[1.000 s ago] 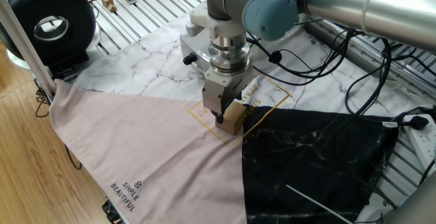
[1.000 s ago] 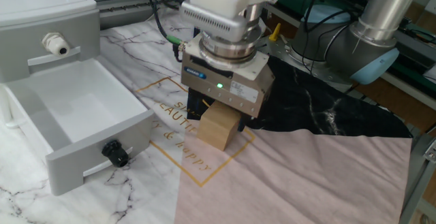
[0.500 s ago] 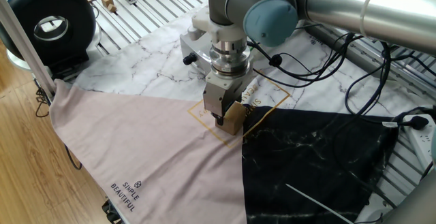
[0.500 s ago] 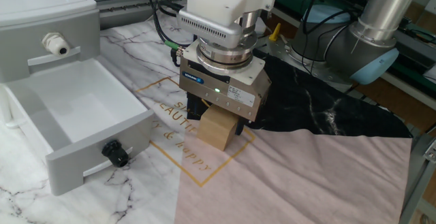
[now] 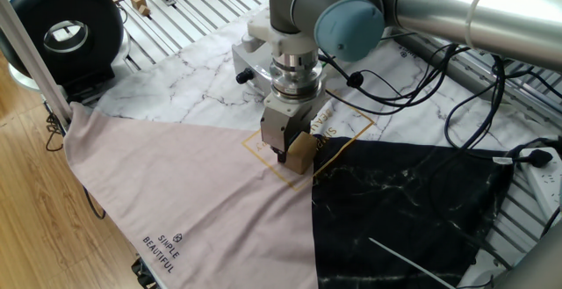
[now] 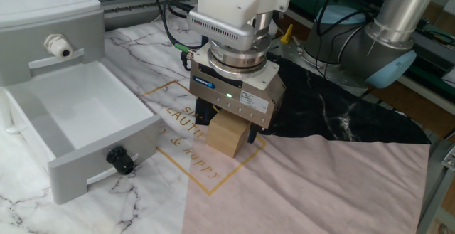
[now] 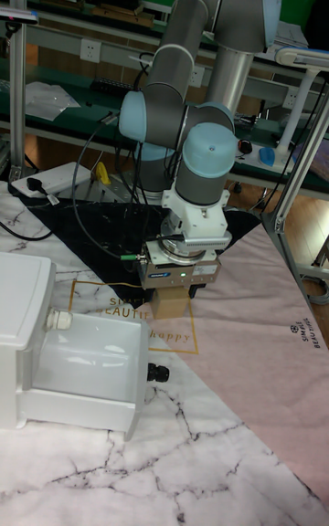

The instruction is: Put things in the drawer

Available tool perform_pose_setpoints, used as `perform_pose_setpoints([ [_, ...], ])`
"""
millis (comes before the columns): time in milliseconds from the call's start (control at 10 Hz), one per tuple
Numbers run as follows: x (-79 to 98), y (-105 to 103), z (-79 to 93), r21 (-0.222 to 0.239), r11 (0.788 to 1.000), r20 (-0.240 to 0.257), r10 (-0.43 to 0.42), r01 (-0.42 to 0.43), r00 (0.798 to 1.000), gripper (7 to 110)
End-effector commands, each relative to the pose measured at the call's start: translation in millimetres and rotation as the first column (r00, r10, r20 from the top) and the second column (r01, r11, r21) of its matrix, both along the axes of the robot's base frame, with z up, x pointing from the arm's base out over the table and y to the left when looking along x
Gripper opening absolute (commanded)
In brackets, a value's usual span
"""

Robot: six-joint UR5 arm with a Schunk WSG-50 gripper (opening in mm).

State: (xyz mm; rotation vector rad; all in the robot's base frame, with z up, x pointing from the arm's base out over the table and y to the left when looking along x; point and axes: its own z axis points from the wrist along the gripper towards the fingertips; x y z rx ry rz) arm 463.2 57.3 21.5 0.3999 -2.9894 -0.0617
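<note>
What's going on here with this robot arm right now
The arm's hand is down over a tan cube that sits on the cloth mat, fingers on either side of it. Whether it has gripped yet is unclear. The white drawer stands pulled open beside it, with nothing visible inside.

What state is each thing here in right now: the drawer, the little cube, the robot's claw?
Drawer: pulled open, nothing visible inside.
Cube: upright on the cloth, between the gripper's fingers, outside the drawer.
Gripper: lowered over the cube, fingers on either side of it; a firm clamp cannot be confirmed.
Cabinet: upper front shut.
</note>
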Motion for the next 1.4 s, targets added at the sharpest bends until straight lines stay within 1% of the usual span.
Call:
perform_pose_setpoints([
  [0, -1.8, -0.2, -0.6, -0.016, 1.0, -0.004, -0.013, 0.013, 1.0, 44],
  [200, -7.8, -4.1, -0.8, -0.031, 0.999, -0.022, -0.01, 0.01, 1.0, 44],
  [300, -9.5, -3.7, -0.6, -0.03, 1.0, -0.028, -0.01, 0.009, 1.0, 44],
  [600, -8.7, -3.3, -0.5, -0.033, 0.999, -0.026, -0.033, 0.032, 0.999, 44],
  [700, -8.4, -3.2, -0.3, -0.033, 0.999, -0.025, -0.036, 0.035, 0.999, 22],
  [800, -8.4, -4.3, 0.2, -0.039, 0.998, -0.024, -0.042, 0.041, 0.999, 22],
  [900, -8.3, -6.4, 0.7, -0.049, 0.998, -0.024, -0.049, 0.047, 0.999, 7],
  [1100, -7.5, -4.5, 1.4, -0.043, 0.998, -0.021, -0.051, 0.051, 0.998, 7],
  [1300, -4.4, -3.6, 1.9, -0.038, 0.999, -0.011, -0.028, 0.028, 1.0, 7],
])
